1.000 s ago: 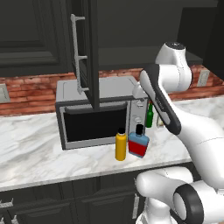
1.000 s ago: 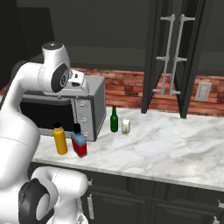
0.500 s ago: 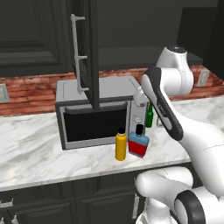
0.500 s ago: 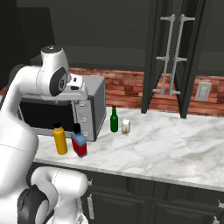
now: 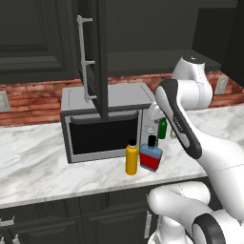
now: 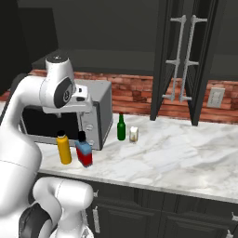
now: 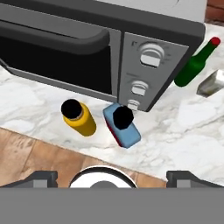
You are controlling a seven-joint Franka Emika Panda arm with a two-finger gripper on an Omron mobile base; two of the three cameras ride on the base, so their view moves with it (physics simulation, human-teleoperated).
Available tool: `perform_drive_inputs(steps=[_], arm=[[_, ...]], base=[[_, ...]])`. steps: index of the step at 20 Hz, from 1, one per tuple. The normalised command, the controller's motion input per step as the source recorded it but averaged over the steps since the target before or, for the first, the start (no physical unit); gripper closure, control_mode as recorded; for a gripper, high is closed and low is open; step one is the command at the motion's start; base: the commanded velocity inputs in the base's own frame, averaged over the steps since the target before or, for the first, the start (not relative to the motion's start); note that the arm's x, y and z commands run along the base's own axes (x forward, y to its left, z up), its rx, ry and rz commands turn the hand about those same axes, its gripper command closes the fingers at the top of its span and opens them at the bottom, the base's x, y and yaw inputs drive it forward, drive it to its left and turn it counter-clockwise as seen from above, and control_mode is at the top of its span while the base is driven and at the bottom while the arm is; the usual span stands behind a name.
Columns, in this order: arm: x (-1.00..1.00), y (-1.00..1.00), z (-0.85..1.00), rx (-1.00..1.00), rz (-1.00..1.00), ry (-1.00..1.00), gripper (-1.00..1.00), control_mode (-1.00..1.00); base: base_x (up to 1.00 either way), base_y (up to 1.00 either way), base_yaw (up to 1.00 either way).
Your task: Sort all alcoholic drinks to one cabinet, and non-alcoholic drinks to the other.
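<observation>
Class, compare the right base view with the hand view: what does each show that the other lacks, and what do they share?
Only the right base view: the open cabinet doors, the wall outlet and the lower cabinets.
Only the hand view: the wooden floor and the open gripper.
Both: the microwave, the yellow bottle, the blue and red bottle, the green bottle, the small pale container, all standing on the marble counter.

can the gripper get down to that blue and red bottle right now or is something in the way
Probably yes. In the hand view the blue and red bottle stands almost straight below the hand, its black cap uncovered. The yellow bottle stands close beside it and the microwave just behind, so finger room looks tight.
</observation>
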Motion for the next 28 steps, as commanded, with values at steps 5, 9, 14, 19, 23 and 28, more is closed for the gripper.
perform_drive_inputs(steps=[5, 9, 14, 19, 23, 28], arm=[[-0.04, 0.0, -0.17, 0.0, 0.09, 0.05, -1.0, -1.0], [0.0, -0.05, -0.2, -0.01, 0.12, 0.03, -1.0, -1.0], [-0.04, -0.11, -0.24, -0.03, 0.13, 0.0, -1.0, -1.0], [-0.02, -0.13, -0.25, -0.01, 0.09, 0.0, -1.0, -1.0], [-0.01, -0.01, -0.32, 0.0, 0.06, -0.07, -1.0, -1.0], [0.0, 0.0, -0.29, 0.0, 0.04, -0.11, -1.0, -1.0]], base=[[0.0, 0.0, 0.0], [0.0, 0.0, 0.0], [0.0, 0.0, 0.0], [0.0, 0.0, 0.0], [0.0, 0.0, 0.0], [0.0, 0.0, 0.0]])
